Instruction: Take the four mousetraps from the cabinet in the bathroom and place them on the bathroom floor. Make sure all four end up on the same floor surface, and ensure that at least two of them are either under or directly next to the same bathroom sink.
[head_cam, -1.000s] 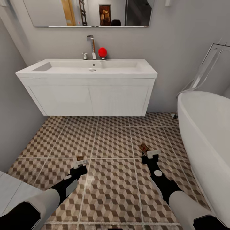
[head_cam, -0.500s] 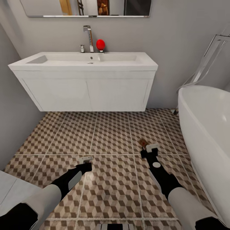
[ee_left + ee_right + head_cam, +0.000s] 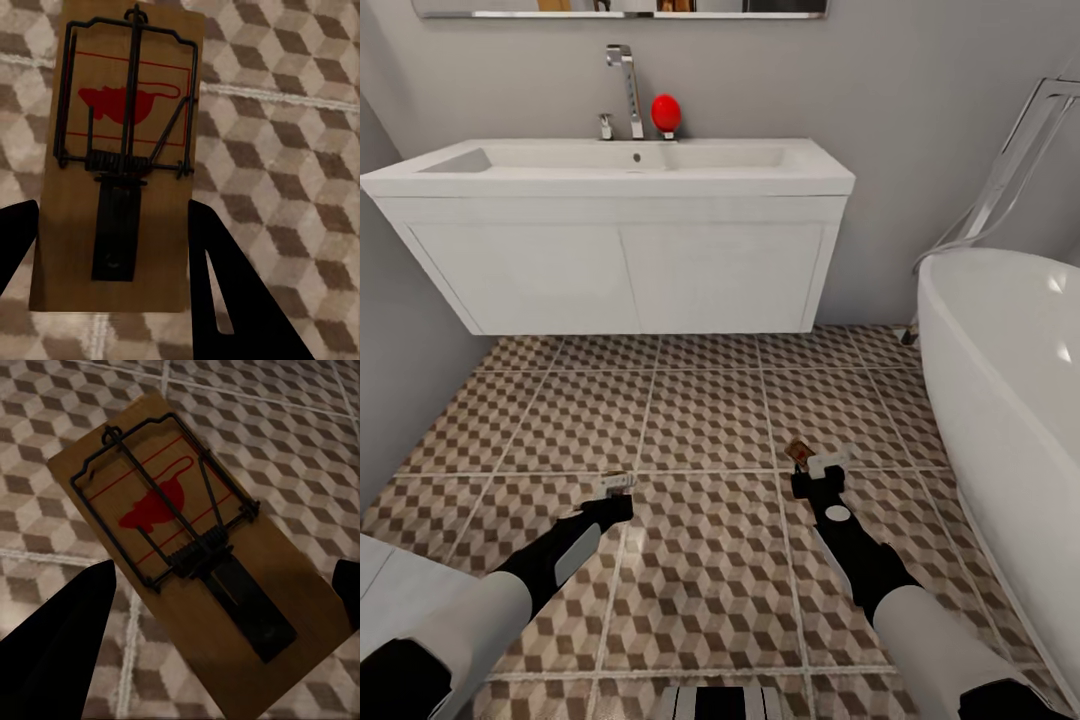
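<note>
Mousetraps ride low, one in each hand: left hand (image 3: 616, 487) pinching a trap (image 3: 120, 161), right hand (image 3: 822, 468) pinching another (image 3: 191, 547), both carried above the bathroom floor (image 3: 710, 420), short of the sink (image 3: 615, 235), ready for setting down beside it.

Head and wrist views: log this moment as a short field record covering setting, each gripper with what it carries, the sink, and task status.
setting: bathroom, patterned bathroom floor, white bathtub on the robot's right
left gripper: low over the floor, a mousetrap between its fingers
right gripper: low over the floor, second mousetrap between its fingers
bathroom sink: wall-hung, straight ahead, chrome tap and red object on top
floor under sink: no trap visible there
task status: two traps in hand, neither visibly released
</note>
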Motion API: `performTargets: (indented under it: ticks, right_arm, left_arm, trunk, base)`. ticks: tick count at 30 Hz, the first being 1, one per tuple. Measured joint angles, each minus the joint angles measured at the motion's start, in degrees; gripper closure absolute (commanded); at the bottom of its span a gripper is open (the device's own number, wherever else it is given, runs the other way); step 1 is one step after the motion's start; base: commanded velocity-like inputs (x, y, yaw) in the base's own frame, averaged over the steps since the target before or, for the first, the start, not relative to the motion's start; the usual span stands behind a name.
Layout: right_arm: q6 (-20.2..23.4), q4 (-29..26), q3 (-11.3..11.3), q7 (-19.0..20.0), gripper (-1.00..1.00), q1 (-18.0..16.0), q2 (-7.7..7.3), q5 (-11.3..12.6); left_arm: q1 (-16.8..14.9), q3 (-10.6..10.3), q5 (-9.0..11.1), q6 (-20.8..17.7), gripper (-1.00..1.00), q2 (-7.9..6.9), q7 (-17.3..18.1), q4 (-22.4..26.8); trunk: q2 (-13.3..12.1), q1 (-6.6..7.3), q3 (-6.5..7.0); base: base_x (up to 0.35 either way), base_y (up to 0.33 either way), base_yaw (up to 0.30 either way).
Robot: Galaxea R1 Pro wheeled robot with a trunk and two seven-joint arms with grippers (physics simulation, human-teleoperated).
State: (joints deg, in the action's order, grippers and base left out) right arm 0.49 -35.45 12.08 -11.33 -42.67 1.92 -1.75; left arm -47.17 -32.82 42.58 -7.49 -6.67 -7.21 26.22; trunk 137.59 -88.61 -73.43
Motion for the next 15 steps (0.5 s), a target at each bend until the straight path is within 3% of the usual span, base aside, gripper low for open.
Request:
performTargets:
  ticks: [11,15]
  right_arm:
    - [0.07,0.01,0.00,-0.60,1.00,0.00,0.19,-0.06]
    - [0.07,0.04,0.00,-0.63,1.00,0.00,0.19,-0.07]
  left_arm:
    - [0.00,-0.06,-0.04,-2.28,1.00,-0.18,0.01,1.18]
    - [0.01,-0.03,-0.06,-3.85,1.00,-0.45,0.01,4.85]
  trunk:
    - [4.41,-2.42,-3.02]
    - [5.64,-3.11,-4.15]
  base:
    - [0.000,0.000,0.000]
    - [0.000,0.000,0.000]
